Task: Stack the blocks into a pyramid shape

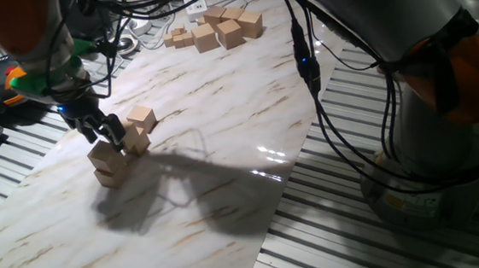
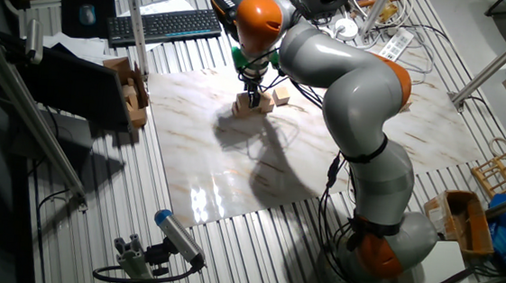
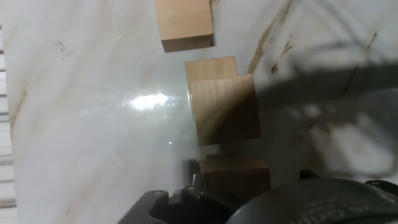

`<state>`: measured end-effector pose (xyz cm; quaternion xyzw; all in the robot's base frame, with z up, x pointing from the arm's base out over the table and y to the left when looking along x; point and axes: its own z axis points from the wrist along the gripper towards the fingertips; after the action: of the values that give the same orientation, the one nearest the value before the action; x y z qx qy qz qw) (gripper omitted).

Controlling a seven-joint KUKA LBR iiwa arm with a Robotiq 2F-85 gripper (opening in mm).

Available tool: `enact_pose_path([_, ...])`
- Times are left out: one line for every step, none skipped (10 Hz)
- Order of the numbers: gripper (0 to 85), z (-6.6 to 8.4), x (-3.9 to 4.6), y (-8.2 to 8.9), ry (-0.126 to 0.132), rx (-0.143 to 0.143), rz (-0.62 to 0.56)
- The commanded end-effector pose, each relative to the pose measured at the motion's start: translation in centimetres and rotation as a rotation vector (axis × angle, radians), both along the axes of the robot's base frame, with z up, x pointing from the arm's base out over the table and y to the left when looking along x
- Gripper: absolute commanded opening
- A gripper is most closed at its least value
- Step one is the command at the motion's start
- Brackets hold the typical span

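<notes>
Five tan wooden blocks cluster at the left of the marble board. In one fixed view a single block (image 1: 141, 118) sits farthest back, two more, one on the other, are just in front of it, and a two-high stack stands at the left, with an upper block (image 1: 104, 155) on a lower block (image 1: 112, 174). My gripper (image 1: 107, 139) reaches down onto that stack, its fingers on either side of the upper block. In the hand view the block between the fingers lies in shadow at the bottom, with other blocks (image 3: 225, 109) (image 3: 185, 23) beyond. The other fixed view shows the gripper (image 2: 254, 96) on the cluster (image 2: 265, 102).
A loose heap of more wooden cubes (image 1: 218, 29) lies at the far end of the marble board (image 1: 226, 178). Cables (image 1: 152, 4) run behind it. A keyboard (image 2: 163, 21) and a wooden rack (image 2: 135, 92) sit beyond the board's left edge. Slatted metal table (image 1: 350, 228) surrounds the board.
</notes>
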<state>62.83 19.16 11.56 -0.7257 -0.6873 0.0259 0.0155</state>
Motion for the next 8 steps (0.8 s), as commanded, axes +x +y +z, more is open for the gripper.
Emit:
enact_pose_path([68.0, -0.09, -0.01, 0.07, -0.003, 0.004, 0.002])
enact_pose_path([68.0, -0.06, -0.01, 0.11, -0.006, 0.004, 0.005])
enact_pose_path([68.0, -0.06, 0.04, 0.24, -0.009, 0.004, 0.007])
enact_pose_path([68.0, -0.19, 0.13, 0.42, -0.01, -0.004, 0.002])
enact_pose_path([85.0, -0.48, 0.14, 0.63, -0.015, -0.009, -0.002])
enact_pose_path([85.0, -0.59, 0.18, 0.64, -0.015, -0.002, -0.002])
enact_pose_path([85.0, -0.61, 0.18, 0.62, -0.015, -0.001, -0.002])
enact_pose_path([85.0, -0.66, 0.2, 0.6, -0.013, -0.001, -0.002])
